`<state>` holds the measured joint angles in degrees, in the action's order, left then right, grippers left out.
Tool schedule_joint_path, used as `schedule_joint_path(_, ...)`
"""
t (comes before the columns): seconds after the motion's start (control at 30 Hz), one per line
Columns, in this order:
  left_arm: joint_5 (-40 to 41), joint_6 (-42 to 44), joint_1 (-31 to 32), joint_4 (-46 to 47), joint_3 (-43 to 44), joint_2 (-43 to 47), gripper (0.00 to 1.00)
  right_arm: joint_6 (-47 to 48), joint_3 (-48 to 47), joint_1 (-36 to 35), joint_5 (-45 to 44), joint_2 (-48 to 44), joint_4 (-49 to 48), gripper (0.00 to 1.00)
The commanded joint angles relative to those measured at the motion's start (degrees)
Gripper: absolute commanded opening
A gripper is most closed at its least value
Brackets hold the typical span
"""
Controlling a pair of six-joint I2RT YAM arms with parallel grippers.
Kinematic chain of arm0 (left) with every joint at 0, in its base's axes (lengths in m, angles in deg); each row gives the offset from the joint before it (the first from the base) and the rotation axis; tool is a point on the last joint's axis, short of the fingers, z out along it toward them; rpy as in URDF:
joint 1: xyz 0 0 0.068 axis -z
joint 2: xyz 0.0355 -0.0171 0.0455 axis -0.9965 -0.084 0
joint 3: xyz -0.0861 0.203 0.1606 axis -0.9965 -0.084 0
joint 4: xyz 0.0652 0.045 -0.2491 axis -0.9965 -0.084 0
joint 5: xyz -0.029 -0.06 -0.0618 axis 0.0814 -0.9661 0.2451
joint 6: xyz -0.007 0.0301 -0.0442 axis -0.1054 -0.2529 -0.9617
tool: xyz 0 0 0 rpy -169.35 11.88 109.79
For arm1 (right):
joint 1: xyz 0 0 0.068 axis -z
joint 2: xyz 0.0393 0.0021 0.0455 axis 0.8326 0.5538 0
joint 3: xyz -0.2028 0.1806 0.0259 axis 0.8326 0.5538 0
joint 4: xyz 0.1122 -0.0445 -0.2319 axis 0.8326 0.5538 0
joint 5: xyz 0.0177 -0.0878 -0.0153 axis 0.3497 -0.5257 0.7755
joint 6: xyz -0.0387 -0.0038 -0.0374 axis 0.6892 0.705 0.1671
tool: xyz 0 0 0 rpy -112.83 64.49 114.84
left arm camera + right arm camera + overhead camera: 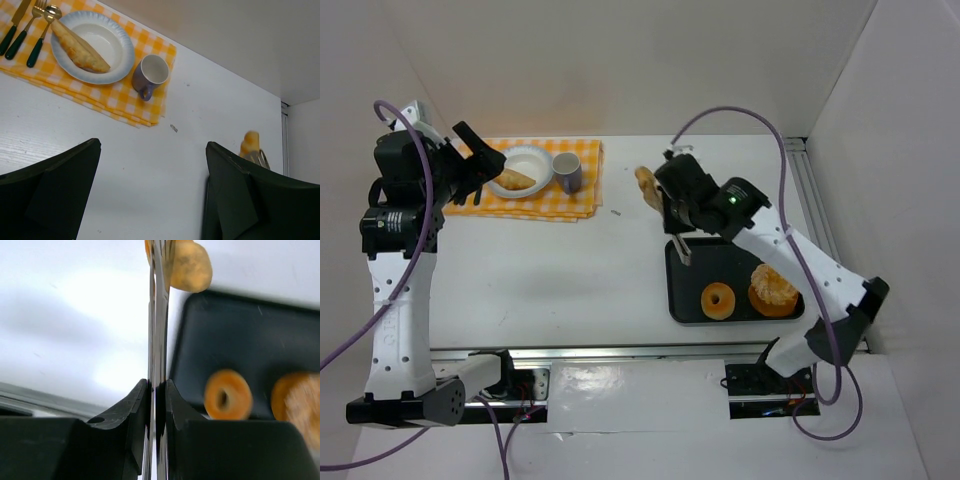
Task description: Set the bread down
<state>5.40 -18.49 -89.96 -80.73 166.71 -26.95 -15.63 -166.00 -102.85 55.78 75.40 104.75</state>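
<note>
Top external view: the carry is judged to be the step in hand, across the white table (620, 270) from the black tray (685, 300) near the right edge to the yellow checked placemat (575, 205) at the far left corner, where a white plate (125, 55) is set. The right arm (790, 250) is stretched from its base toward the far edge, elbow bent to the right of the tray. The left arm (405, 270) is raised upright beside the placemat. The left gripper (152, 145) is held wide apart with nothing between its fingers. The right gripper (156, 390) is pressed together on metal tongs (159, 315). One bread roll (646, 185) is pinched at their tip, in the air just beyond the tray's far left corner. The other roll (80, 47) is seen lying in the plate. Next, a leftward carry to that plate is called for, with a firm squeeze on the tongs.
</note>
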Motion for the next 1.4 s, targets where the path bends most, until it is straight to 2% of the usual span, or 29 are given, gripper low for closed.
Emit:
schedule_joint_path(0.0, -0.8, -0.3, -1.0, 1.6, 1.5, 0.2, 1.0, 6.9, -10.4, -0.9, 1.6, 8.2, -18.7, 0.06)
schedule_joint_path(0.1, -0.8, -0.3, -1.5, 1.0, 2.2, 0.2, 1.0, 11.6, -20.5, -1.4, 5.5, 17.5, -27.8, 0.06)
schedule_joint_path(0.13, -0.3, -0.9, -1.6, 1.0, 2.2, 0.2, 1.0, 13.7, -23.4, -1.4, 6.3, 23.0, -29.5, 0.06)
schedule_joint_path(0.17, -0.3, -0.9, -1.6, 0.4, 2.2, 0.7, 1.0, 14.8, -30.6, -1.4, 8.9, 26.0, -31.3, 0.06)
schedule_joint_path(0.27, -0.8, -0.9, -1.6, 0.4, 2.2, 0.7, 1.0, 17.5, -38.7, -1.4, 12.4, 36.3, -35.4, 0.04)
schedule_joint_path(0.4, -0.3, -1.5, -2.1, -0.5, 1.5, 0.7, 1.0, 18.6, -41.0, -1.4, 15.4, 43.8, -49.3, 0.04)
schedule_joint_path(0.63, 2.3, -1.5, -2.1, -1.6, 2.0, 2.5, 1.0, 18.6, -42.3, -0.9, 22.4, 55.1, -65.0, 0.04)
schedule_joint_path(0.8, 2.3, -1.5, -2.1, -1.6, 1.3, 3.1, 1.0, 18.6, -52.5, -0.9, 22.3, 65.4, -65.6, 0.04)
schedule_joint_path(1.07, 1.8, 0.1, -2.1, -2.7, 0.8, 3.6, 1.0, 16.2, -53.2, -0.9, 17.1, 70.3, -69.9, 0.05)
schedule_joint_path(1.3, 2.9, 0.6, -2.1, -3.8, 1.3, 3.6, 1.0, 13.1, -56.4, -0.9, 16.0, 74.4, -72.9, 0.18)
schedule_joint_path(1.37, 2.9, 1.2, -2.1, -3.8, 1.3, 3.6, 1.0, 12.5, -56.4, -0.9, 15.4, 74.9, -73.6, 0.27)
